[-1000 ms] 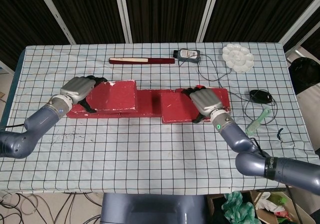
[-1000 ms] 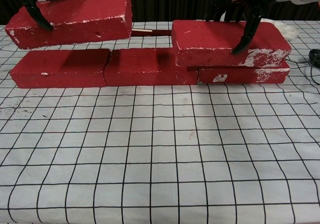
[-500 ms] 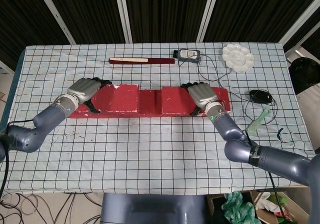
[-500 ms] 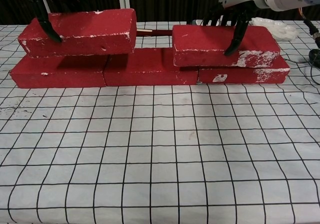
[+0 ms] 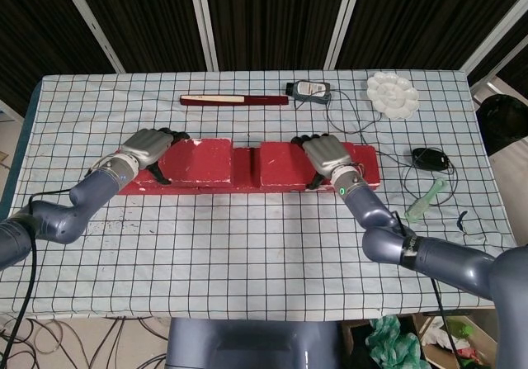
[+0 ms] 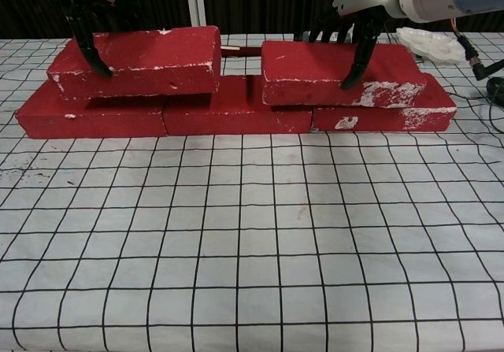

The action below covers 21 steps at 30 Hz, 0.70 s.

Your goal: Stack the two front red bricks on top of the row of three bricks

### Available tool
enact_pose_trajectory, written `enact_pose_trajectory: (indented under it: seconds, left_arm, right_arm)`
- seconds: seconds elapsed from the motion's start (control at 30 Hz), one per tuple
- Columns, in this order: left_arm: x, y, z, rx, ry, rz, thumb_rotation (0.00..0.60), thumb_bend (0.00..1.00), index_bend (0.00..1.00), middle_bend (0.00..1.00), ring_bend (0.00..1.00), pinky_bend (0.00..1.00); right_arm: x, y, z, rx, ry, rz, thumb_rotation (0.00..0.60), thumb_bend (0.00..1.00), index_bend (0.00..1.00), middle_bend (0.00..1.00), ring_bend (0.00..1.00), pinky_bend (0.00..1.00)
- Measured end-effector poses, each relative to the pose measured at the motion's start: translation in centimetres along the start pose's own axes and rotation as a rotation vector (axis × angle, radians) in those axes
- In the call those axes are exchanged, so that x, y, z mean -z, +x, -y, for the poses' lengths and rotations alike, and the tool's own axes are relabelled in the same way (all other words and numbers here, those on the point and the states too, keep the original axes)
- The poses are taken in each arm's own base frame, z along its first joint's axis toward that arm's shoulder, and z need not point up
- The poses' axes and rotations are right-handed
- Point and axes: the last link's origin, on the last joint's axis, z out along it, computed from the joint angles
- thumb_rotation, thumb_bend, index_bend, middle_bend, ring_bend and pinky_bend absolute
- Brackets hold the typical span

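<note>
Bricks fill the middle of my checked tablecloth (image 5: 264, 245): the row of three bricks (image 6: 228, 117) runs left to right across the table, and I have the two red bricks sitting over it. I see the left brick (image 6: 138, 59) lying across the left end of the row, slightly tilted, with a dark gap under its near edge in the chest view, so I cannot tell whether it rests fully. My left hand (image 5: 147, 148) grips it at its left end, dark fingers (image 6: 93, 55) hooked down over the near face. I see the right brick (image 6: 335, 70) on top of the row's right part, its right end short of the end of the bottom brick. My right hand (image 5: 327, 156) holds it from above, fingertips (image 6: 352, 68) pressed on the near face. A small gap separates the two upper bricks. On the far side I make out a long red-and-cream ruler-like bar (image 5: 233, 100), and to its right a small dark device (image 5: 308, 89) with a cable. Far right sits a white paint palette (image 5: 392, 95); nearer, right of the row, a black mouse (image 5: 431, 158) and a pale green tool (image 5: 426, 200).
</note>
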Motion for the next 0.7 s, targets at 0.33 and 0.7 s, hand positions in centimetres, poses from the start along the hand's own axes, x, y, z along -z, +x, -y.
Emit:
enact_pose_trajectory:
  seconds: [0.33,0.7]
  left_arm:
    - [-0.9,-0.1,0.4,0.012,0.015,0.007,0.600,0.31,0.14,0.16,0.07,0.18]
    - [-1.3,-0.1,0.5,0.006,0.017,0.015,0.600,0.31,0.14,0.16,0.07,0.18]
  right_arm:
    - [-1.4,-0.3,0.1,0.012,-0.016,-0.009,0.600,0.18,0.17,0.28,0.28,0.23]
    - [-2.4,-0.4,1.1,0.009,-0.012,-0.003,0.600,0.18,0.17,0.28,0.28,0.23]
